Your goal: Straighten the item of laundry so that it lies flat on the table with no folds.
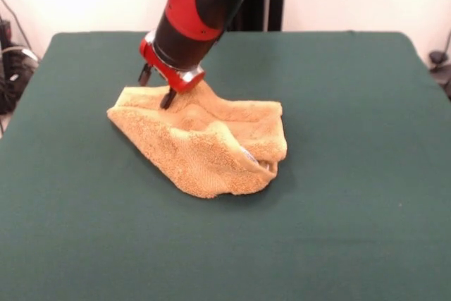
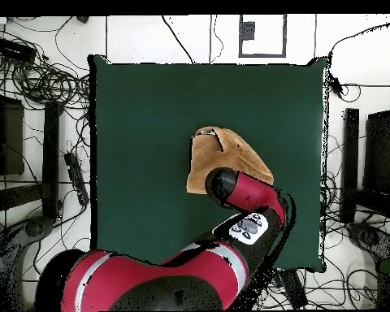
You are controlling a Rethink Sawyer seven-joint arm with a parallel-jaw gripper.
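The orange-tan terry towel point(image 1: 204, 142) lies crumpled in a soft, folded heap on the dark green felt counter point(image 1: 338, 230), bunched just under and in front of the claw point(image 1: 156, 86). The claw's dark fingers point(image 1: 168, 98) stand apart, one touching the towel's far edge. From overhead the arm hides the claw and part of the towel.

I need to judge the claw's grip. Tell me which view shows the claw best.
The front view. There the claw shows below the red wrist, its dark tips down at the far edge of the crumpled towel; whether it pinches cloth is unclear. In the overhead view the arm covers the claw.
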